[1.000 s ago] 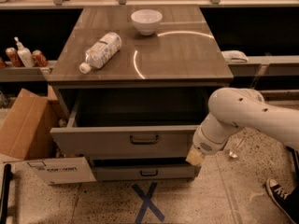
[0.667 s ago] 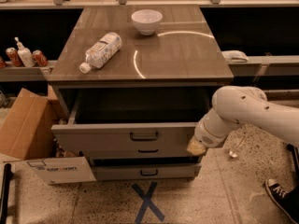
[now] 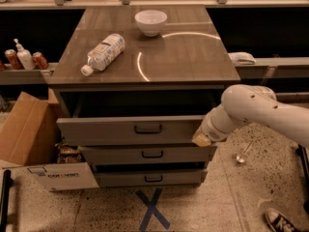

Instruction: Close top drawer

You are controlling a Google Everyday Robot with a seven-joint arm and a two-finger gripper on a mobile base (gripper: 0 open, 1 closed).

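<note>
The top drawer point(image 3: 111, 129) is a wide grey drawer with a small dark loop handle point(image 3: 148, 129) at its centre. It stands partly pulled out from under the brown cabinet top point(image 3: 183, 57). My white arm comes in from the right. My gripper point(image 3: 202, 139) is at the right end of the drawer's front panel, pressed against it. Two shallower grey drawers point(image 3: 152, 154) sit below, each pulled out a little.
A clear plastic bottle point(image 3: 102, 53) lies on the cabinet top and a white bowl point(image 3: 150, 22) stands near its back. An open cardboard box point(image 3: 29, 139) sits on the floor at the left. A blue tape X point(image 3: 151, 208) marks the floor in front. A shoe point(image 3: 280, 221) is at the bottom right.
The top drawer has slid a little further into the cabinet, with my gripper moving back with its right end.
</note>
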